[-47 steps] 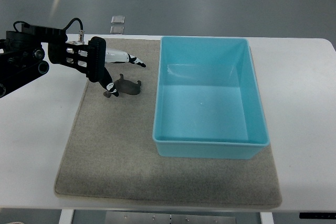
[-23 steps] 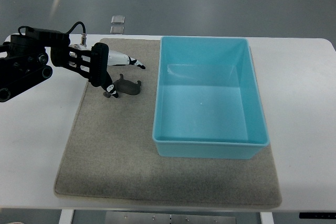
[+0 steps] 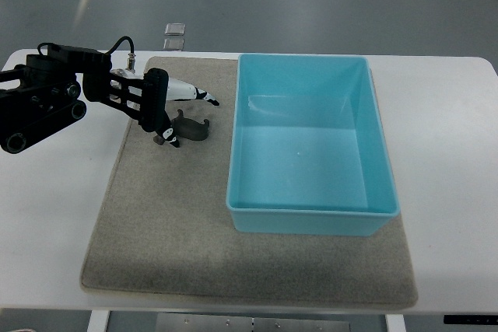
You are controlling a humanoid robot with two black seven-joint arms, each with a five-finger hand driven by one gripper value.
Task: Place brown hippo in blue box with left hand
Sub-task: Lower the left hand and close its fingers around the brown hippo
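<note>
- The black left hand [image 3: 167, 110] has edged rightward over the last second, closing on the small dark brown hippo figure [image 3: 189, 127], which lies on the grey felt mat [image 3: 156, 223] between the fingers.
- Its white-tipped fingers [image 3: 204, 97] are spread around the hippo, nothing clamped yet; I judge the grasp is imminent.
- The rectangular light-blue plastic box [image 3: 311, 219], further right of the hand on the grey felt mat, holds nothing.
</note>
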